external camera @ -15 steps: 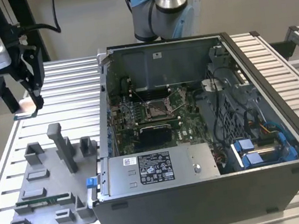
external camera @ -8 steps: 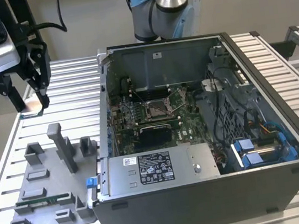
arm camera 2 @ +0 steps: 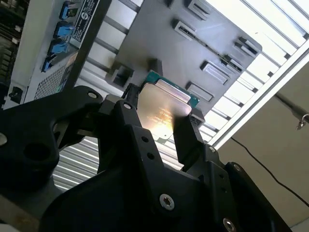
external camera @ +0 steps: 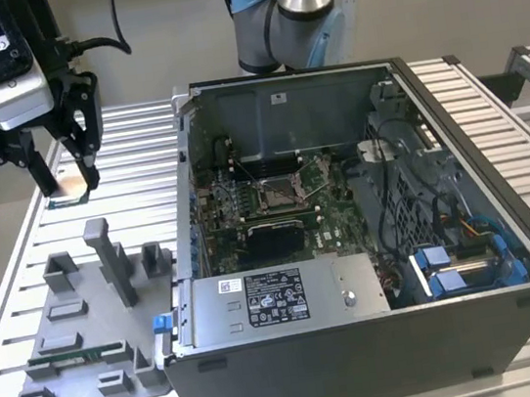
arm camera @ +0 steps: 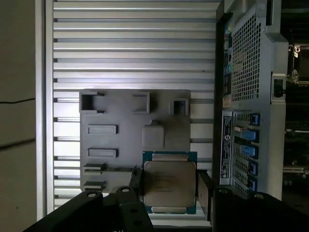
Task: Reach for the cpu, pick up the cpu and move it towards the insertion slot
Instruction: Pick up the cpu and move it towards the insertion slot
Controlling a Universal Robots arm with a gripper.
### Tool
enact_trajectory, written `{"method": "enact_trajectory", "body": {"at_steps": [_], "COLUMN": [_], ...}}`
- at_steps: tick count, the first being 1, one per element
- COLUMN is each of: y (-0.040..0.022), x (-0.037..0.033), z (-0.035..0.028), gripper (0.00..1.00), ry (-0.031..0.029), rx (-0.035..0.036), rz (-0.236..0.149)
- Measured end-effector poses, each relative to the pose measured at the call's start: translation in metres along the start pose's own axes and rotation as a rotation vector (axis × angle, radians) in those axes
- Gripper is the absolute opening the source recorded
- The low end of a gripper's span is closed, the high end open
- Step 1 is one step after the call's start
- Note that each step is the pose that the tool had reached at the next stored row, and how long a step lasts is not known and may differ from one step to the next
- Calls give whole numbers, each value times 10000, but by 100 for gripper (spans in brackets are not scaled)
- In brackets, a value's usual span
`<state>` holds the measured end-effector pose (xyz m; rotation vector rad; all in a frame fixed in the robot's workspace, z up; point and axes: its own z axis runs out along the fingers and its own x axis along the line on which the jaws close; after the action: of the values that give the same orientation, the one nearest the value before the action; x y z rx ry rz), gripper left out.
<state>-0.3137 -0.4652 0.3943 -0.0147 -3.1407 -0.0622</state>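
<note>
Exterior view shows the insertion slot (external camera: 279,193); in both wrist views jaws clamp the cpu (arm camera: 169,186).

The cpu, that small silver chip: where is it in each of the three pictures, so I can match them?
Exterior view: the cpu hangs in the tool over the slatted table, at the exterior view's left of the computer case.
Second wrist view: the cpu is clamped in the tool, the grey tray behind it.
First wrist view: the cpu, clamped likewise.
Shared landmark: the grey tray.
</note>
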Motion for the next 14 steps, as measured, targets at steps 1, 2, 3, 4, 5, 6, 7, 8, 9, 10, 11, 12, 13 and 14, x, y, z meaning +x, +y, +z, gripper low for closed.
{"method": "enact_trajectory", "body": {"at_steps": [1, 2, 3, 4, 5, 6, 7, 8, 9, 10, 11, 12, 13, 14], "y": [0, 0, 1, 1, 1, 1, 1, 2, 2, 2, 2, 2, 3, 3], "x": [-18, -37, -55, -74, -95, -113, -133, -151, -170, -187, -204, -220, -237, -251], "z": [0, 0, 0, 0, 0, 0, 0, 0, 0, 0, 0, 0, 0, 0], "gripper": [0, 0, 0, 0, 0, 0, 0, 0, 0, 0, 0, 0, 0, 0], "ry": [0, -1, -1, 0, 1, 0, 0, -1, 0, 0, 0, 0, 0, 0], "rx": [0, -1, -1, 0, 0, -1, 0, -1, 0, 0, 0, 0, 0, -1], "rz": [0, 0, -1, -2, -1, -2, -2, -2, -3, -4, -4, -4, -4, -4]}}
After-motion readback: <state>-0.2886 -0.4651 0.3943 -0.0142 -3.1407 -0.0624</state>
